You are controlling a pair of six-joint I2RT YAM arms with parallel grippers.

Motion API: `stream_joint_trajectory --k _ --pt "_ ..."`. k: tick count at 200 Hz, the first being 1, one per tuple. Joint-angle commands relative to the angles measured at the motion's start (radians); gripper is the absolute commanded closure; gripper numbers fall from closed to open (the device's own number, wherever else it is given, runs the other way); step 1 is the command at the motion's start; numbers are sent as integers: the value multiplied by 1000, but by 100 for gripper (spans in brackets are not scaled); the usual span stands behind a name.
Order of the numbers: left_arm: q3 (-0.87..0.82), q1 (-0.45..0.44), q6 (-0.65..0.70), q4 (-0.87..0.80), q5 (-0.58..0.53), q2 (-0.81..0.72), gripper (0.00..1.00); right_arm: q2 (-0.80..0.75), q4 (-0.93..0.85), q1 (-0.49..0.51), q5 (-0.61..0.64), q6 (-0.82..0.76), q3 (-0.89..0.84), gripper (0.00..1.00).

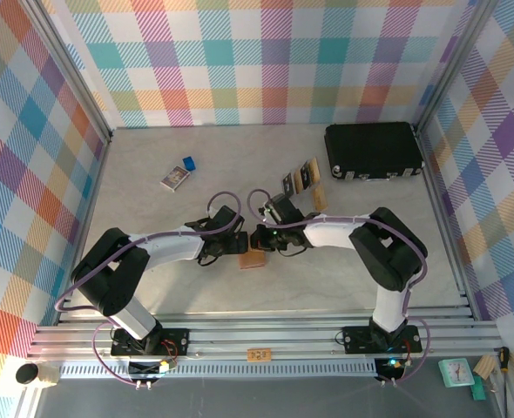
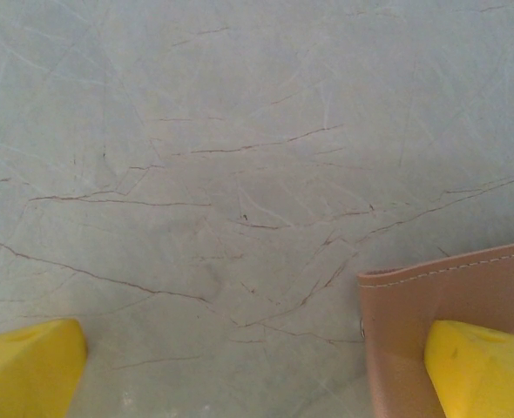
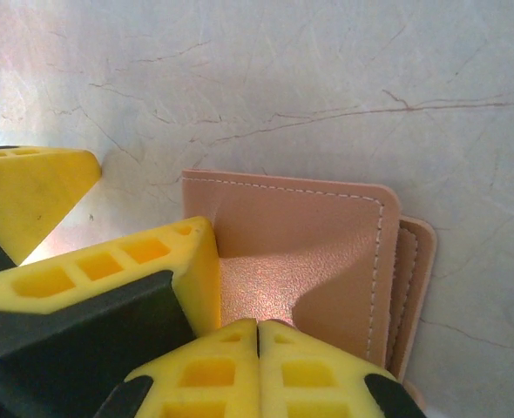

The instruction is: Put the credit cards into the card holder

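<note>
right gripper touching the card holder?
Touching. In the right wrist view the shut right gripper has its tips down on the card holder, and the leather dimples around them.

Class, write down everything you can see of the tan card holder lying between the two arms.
The card holder is a small squarish wallet of tan, grained leather-like material with pale stitching along its round-cornered edges. It lies flat and folded on the marbled table, a second layer peeking out along one side. One finger of the open left pincer overlaps one edge; the tips of the shut right pincer meet its top face, which dimples there.
</note>
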Motion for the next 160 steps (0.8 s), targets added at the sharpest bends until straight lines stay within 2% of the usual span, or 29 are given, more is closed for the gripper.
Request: stream_joint_trajectory --k 1,42,107,130,160 --pt "-33 0 -36 -61 -6 65 1 18 -64 39 83 -7 -96 100" --pt "-48 0 -51 -54 -1 71 1 13 0 72 167 -42 -176 100" --pt "-45 0 -59 -54 10 67 1 28 2 76 143 -11 -166 100" --pt "-28 1 -48 -54 6 59 1 -13 -69 76 144 -24 -102 81" --pt "36 19 -28 -92 7 40 0 -107 -169 74 163 -57 -13 49"
